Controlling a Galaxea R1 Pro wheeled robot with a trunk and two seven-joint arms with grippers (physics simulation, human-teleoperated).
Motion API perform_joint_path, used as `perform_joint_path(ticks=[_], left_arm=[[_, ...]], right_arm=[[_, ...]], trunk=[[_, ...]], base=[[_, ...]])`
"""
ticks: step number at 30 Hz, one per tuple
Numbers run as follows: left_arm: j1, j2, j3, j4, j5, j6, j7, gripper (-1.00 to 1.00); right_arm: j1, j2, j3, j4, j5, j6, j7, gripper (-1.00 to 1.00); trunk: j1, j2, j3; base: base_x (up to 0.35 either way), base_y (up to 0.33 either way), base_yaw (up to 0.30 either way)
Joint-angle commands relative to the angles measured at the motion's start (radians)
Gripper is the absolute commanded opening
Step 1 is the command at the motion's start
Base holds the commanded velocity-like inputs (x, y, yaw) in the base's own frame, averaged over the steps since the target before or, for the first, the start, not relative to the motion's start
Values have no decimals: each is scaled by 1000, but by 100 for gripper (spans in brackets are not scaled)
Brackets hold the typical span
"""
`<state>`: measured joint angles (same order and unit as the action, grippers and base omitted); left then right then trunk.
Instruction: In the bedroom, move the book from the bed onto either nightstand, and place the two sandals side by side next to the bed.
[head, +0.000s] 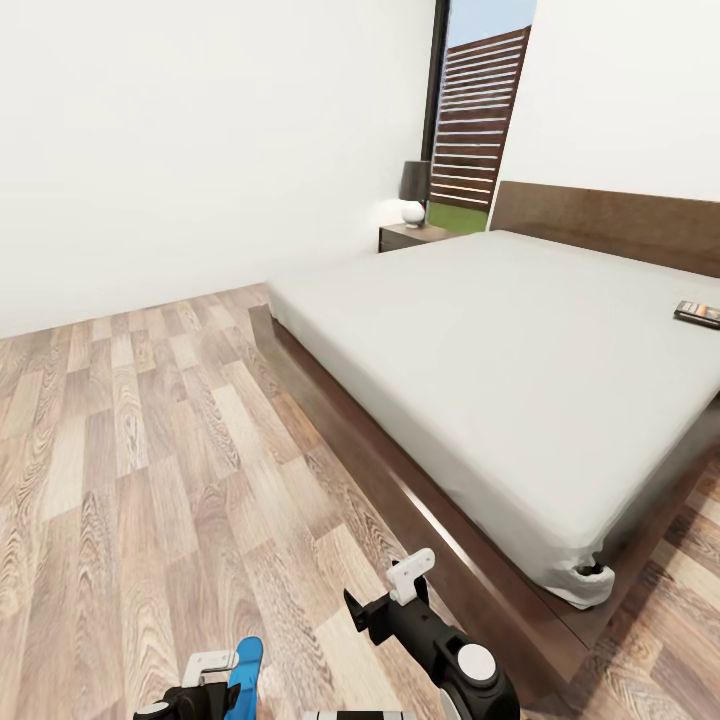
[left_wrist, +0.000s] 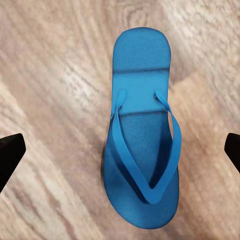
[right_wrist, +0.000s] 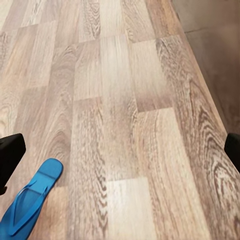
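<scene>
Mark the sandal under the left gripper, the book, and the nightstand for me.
sandal (left_wrist: 142, 135): left wrist view, middle of the blue footbed between the straps.
book (head: 698, 313): head view, dark cover, lying on the mattress at the picture's right edge.
nightstand (head: 408, 236): head view, its top beside the lamp.

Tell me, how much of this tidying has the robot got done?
Nothing looks finished. The book lies on the bed, not on the nightstand. In hand: the open left tool hovers over one blue sandal on the floor. Left: pairing both sandals beside the bed and moving the book.
</scene>
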<state>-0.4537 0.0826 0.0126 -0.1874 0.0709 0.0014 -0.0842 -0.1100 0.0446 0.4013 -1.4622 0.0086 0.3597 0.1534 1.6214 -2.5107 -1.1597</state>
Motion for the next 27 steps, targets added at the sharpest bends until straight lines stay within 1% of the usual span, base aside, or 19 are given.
perform_joint_path(ticks=[1, 27], left_arm=[[0, 0, 1, 0, 7, 0, -5, 100], [0, 0, 1, -1, 7, 0, -5, 100]], right_arm=[[0, 0, -1, -1, 1, 6, 4, 100], [0, 0, 0, -1, 1, 4, 5, 100]], trunk=[[0, 0, -1], [0, 0, -1]], base=[[0, 0, 0], [0, 0, 0]])
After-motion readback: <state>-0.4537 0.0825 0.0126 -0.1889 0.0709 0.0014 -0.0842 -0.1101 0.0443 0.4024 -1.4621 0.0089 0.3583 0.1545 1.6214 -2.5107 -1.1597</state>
